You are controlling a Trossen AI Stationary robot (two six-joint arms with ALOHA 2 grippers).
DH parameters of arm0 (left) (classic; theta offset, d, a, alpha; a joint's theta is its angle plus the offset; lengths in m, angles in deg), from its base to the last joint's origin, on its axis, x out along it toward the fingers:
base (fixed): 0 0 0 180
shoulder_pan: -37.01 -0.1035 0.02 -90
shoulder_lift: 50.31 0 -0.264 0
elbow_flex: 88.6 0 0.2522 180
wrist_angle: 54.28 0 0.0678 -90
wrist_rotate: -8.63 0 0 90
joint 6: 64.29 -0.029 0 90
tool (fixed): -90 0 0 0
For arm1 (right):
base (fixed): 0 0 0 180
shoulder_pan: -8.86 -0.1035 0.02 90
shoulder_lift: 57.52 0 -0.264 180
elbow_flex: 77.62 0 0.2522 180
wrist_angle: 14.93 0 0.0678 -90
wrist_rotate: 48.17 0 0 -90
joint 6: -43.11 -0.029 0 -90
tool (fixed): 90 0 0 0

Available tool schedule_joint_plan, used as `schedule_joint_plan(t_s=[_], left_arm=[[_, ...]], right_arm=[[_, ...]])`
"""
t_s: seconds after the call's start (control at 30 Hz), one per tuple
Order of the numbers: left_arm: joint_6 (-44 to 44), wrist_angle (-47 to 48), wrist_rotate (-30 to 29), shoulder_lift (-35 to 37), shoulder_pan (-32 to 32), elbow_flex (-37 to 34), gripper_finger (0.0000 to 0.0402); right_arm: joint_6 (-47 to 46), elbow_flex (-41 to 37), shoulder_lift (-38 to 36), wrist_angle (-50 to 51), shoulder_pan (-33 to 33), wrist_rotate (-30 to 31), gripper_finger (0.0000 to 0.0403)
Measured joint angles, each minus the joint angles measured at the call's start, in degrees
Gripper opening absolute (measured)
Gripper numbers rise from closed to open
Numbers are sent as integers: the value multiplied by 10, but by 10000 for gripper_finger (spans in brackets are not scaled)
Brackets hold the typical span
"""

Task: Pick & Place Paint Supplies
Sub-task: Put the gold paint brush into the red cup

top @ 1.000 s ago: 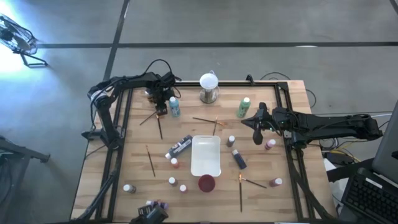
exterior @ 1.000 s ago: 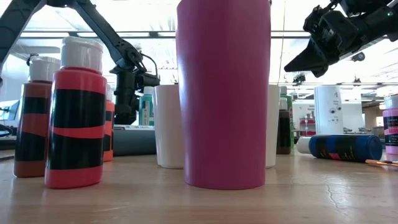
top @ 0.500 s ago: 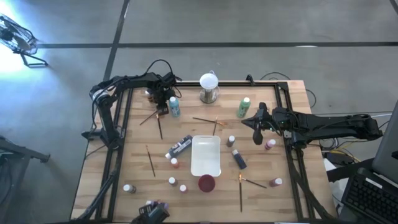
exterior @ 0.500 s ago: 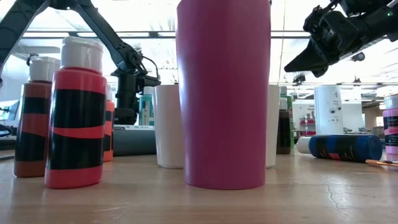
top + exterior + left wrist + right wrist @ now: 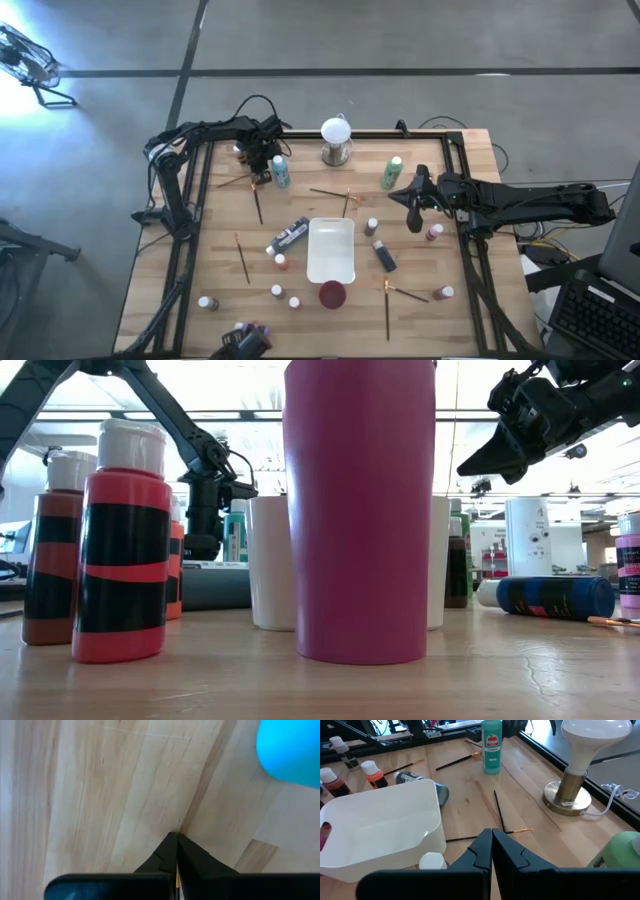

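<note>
A thin brush (image 5: pixel 238 184) lies on the wooden table near its far left corner, beside an upright teal bottle (image 5: pixel 281 172). My left gripper (image 5: pixel 259 174) points straight down at the brush's right end and is shut on it; the wrist view shows its fingertips (image 5: pixel 176 839) meeting at the table. My right gripper (image 5: pixel 415 218) hangs shut and empty above the right side of the table, and the low view shows it high up (image 5: pixel 478 464). Other bottles and brushes lie scattered around a white tray (image 5: pixel 331 262). My left gripper comes from above, pointing down, and is shut at the brush's right end (image 5: pixel 254 181). In the wrist view only a thin orange sliver (image 5: pixel 177 879) shows between the two fingers. The rest of the brush lies on the table, reaching toward the left edge.
A white globe on a metal base (image 5: pixel 337 140) stands at the far edge, a green bottle (image 5: pixel 391 172) right of it. A dark red cup (image 5: pixel 332 294) stands just near of the tray. Several small bottles and brushes lie near and right of the tray.
My left gripper has shut, staying in place over the brush's right end. The brush has turned a little on the table: its free left end has swung toward the far edge, so it now lies more nearly level across the table.
</note>
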Motion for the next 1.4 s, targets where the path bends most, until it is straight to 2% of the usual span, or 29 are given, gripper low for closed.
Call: schedule_joint_plan(t_s=[0.23,0.4,0.53,0.67,0.9,1.1,1.23,1.3,1.4], left_arm=[[16,64,14,11,1,13,3],[29,104,10,50,0,33,2],[40,117,14,109,0,57,1],[65,115,55,175,4,74,1],[97,111,85,311,39,79,1],[182,57,103,424,114,79,0],[220,-35,98,473,215,57,0],[223,-107,81,490,275,30,0],[217,-238,4,511,376,-41,0]], right_arm=[[0,0,0,0,0,0,8],[0,0,0,0,0,0,8],[0,0,0,0,0,0,8],[0,0,0,-1,0,0,8],[0,0,0,-6,0,1,8],[0,1,-2,-58,0,10,8],[-1,17,-8,-63,0,60,8],[0,24,-9,-63,0,75,8],[-2,30,-10,-59,0,77,8]])
